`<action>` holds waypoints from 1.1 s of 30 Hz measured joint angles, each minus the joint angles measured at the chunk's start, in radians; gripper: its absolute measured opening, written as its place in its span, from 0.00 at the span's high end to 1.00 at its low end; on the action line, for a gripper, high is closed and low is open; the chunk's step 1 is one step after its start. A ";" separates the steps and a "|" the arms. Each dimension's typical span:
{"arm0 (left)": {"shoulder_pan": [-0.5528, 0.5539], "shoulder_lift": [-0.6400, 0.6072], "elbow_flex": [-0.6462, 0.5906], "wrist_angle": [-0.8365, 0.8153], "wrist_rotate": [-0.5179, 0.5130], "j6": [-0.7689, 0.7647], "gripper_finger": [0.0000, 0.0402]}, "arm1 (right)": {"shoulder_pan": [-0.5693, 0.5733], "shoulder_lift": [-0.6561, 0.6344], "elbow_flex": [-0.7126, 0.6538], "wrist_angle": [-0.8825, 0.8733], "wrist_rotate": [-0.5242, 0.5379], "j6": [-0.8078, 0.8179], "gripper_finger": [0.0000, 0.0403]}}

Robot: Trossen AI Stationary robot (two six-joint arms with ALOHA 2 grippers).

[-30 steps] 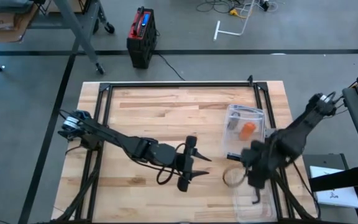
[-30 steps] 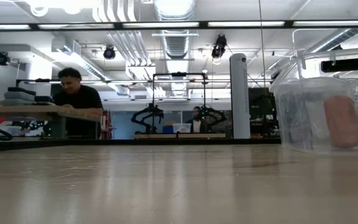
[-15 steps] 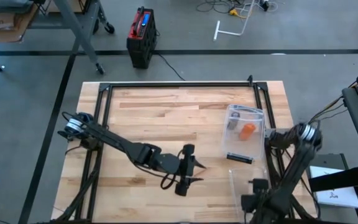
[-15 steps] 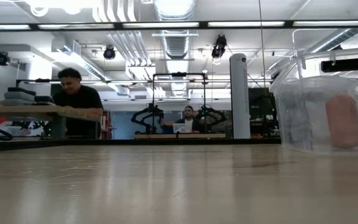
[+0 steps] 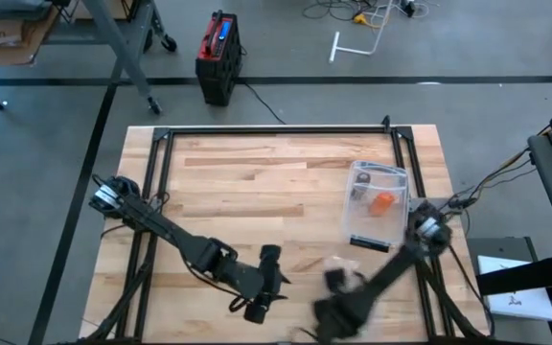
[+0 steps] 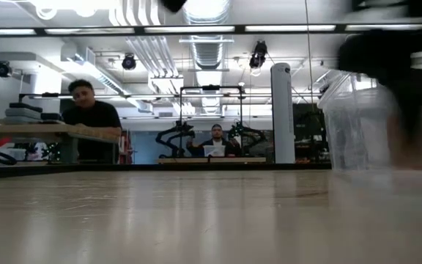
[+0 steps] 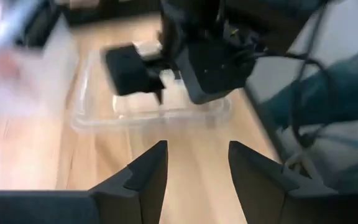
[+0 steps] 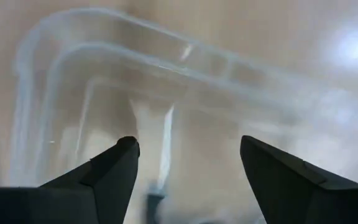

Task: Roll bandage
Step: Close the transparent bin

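- The wooden table fills the middle of the high view, with a black frame around its edges.
- The left arm comes in from the table's 9 o'clock edge and stretches towards 6 o'clock. The left gripper hangs over the boards near the 6 o'clock edge. In its wrist view the left gripper has its fingers parted, with only bare wood showing between them.
- The right arm comes in from the 3 o'clock edge and slants towards 5 o'clock. It shows as a dark smear in the high and low views. The right gripper is at about 5 o'clock, just beside the left one. In its wrist view the right gripper has its fingers spread wide and holds nothing.
- A clear box stands upright at about 3 o'clock from the table's centre.
- A clear tray lies flat on the wood directly below the right gripper. The left wrist view shows the same tray under that gripper.
- An orange roll, apparently the bandage, lies inside the clear box, well apart from both grippers.
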 joint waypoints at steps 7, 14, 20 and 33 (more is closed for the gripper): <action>-0.066 -0.083 -0.186 -0.085 -0.107 -0.234 0.63 | -0.166 0.015 0.206 0.000 0.392 -0.281 0.32; -0.079 -0.243 -0.465 -0.054 -0.334 -0.507 0.64 | -0.121 -0.017 0.225 0.010 0.413 -0.366 0.36; 0.126 -0.391 -0.673 0.064 -0.355 -0.478 0.66 | -0.068 0.010 0.147 0.118 0.400 -0.355 0.36; 0.523 -0.228 -0.941 0.758 0.030 -0.085 0.70 | -0.154 0.161 0.136 0.255 0.540 -0.265 0.36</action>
